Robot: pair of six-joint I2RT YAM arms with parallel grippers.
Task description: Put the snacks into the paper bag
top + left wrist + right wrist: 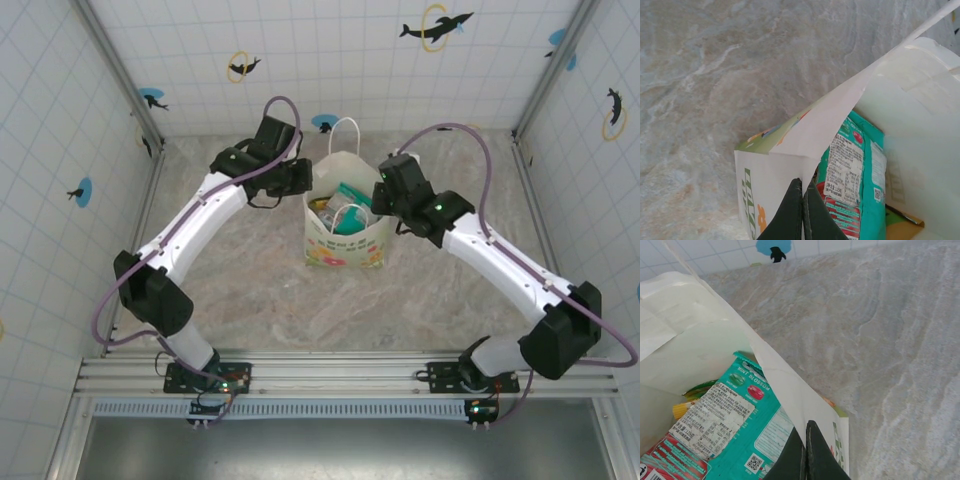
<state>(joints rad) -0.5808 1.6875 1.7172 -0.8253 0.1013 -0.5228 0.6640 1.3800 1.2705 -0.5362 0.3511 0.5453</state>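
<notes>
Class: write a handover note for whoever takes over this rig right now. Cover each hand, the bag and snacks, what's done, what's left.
Left hand: shut, pinching the paper bag at its left rim.
Right hand: shut on its right rim.
Bag stands upright; teal packet and other snacks lie inside.
Done: the visible snacks are bagged.
Left: probably just release and withdraw.

Cream upright paper bag stands centred on the desk, teal glossy flat packet inside; left pincer and right pincer clamp its opposite rims.
</notes>
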